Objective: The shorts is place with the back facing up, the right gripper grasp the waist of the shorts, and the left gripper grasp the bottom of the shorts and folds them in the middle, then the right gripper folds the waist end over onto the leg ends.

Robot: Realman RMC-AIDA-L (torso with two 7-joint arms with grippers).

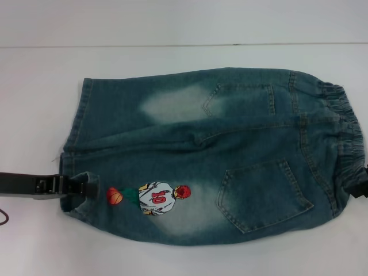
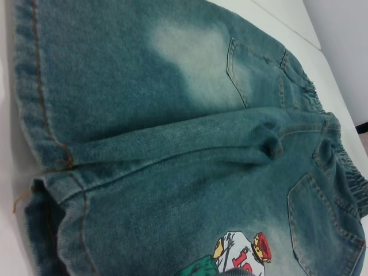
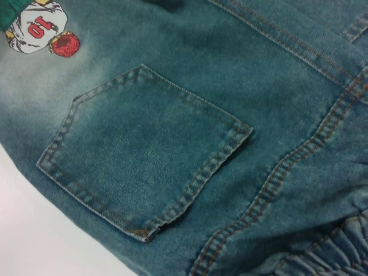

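The shorts (image 1: 218, 155) are lying back-side up on the white table (image 1: 34, 86), filling the middle of the head view, with the legs pointing toward nine o'clock and the waist toward three o'clock. The waist end (image 1: 345, 132), with its gathered elastic band, is sitting at the three o'clock edge of the garment, and two patch pockets are showing just inside it: one pocket (image 1: 241, 98) toward one o'clock, the other pocket (image 1: 267, 195) toward four o'clock. The embroidered player patch (image 1: 161, 198) with its red number is lying on the nearer leg, around seven o'clock from the garment's middle, and the small orange basketball (image 1: 115, 196) is sitting just beside it, toward the hem. The bottom of the shorts (image 1: 77, 144) is running along the nine o'clock side, a loose thread trailing off it.

The left gripper (image 1: 80, 188) is reaching in from nine o'clock, level with the basketball, and its black fingers are gripping the nearer leg's hem, where the denim is bunching up around the tips. The right gripper (image 1: 359, 187) is showing only as a dark sliver at the four o'clock edge, touching the waistband; whether its fingers are apart or together I cannot tell. Its wrist view is looking closely at the nearer pocket and the ruffled band.
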